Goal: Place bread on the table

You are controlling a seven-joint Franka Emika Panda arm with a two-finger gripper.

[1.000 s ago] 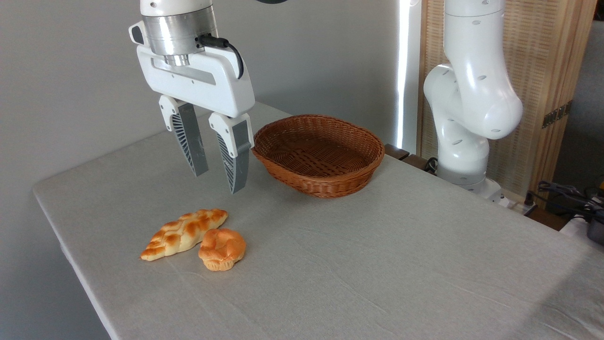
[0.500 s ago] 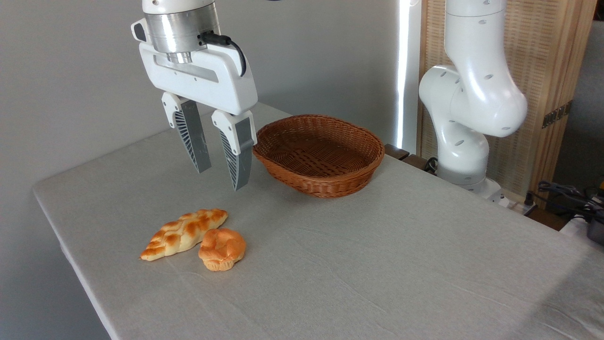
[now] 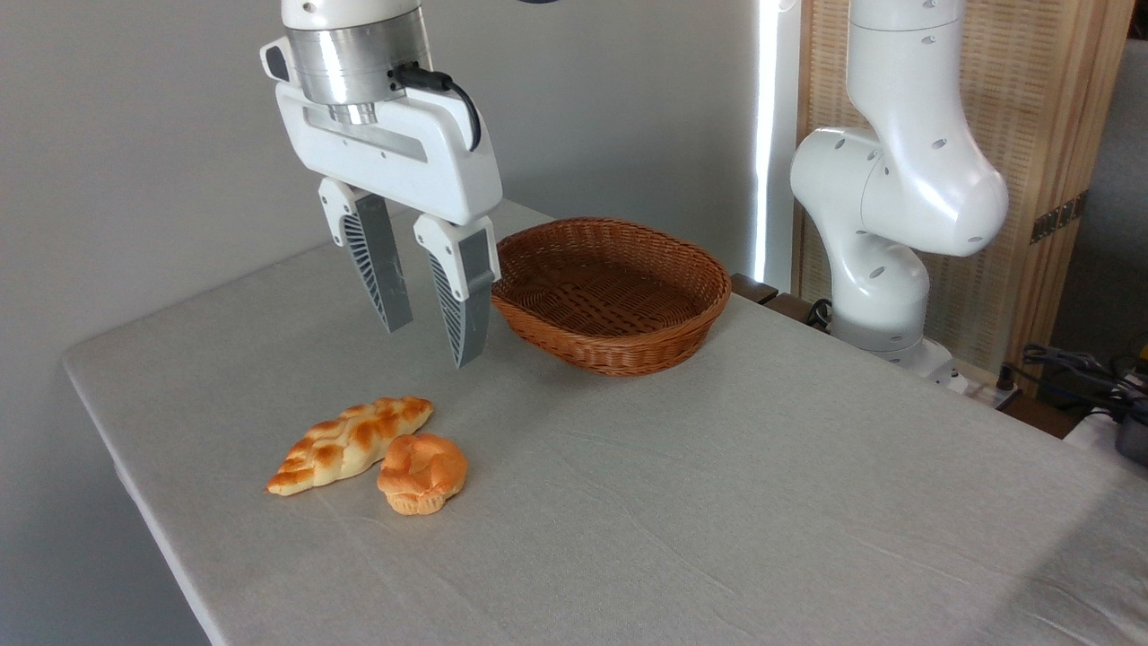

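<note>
The jaws are parted and empty, and the gripper is held above the table. The bread is seen resting on the cloth, touching the braided loaf. Little risk is judged; a low sweep could nudge either, or the wicker basket.

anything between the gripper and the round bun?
Nothing. In the fixed camera view the open gripper hangs above the bread, with only bare table cloth in the gap. The braided loaf lies to the bun's left.
</note>
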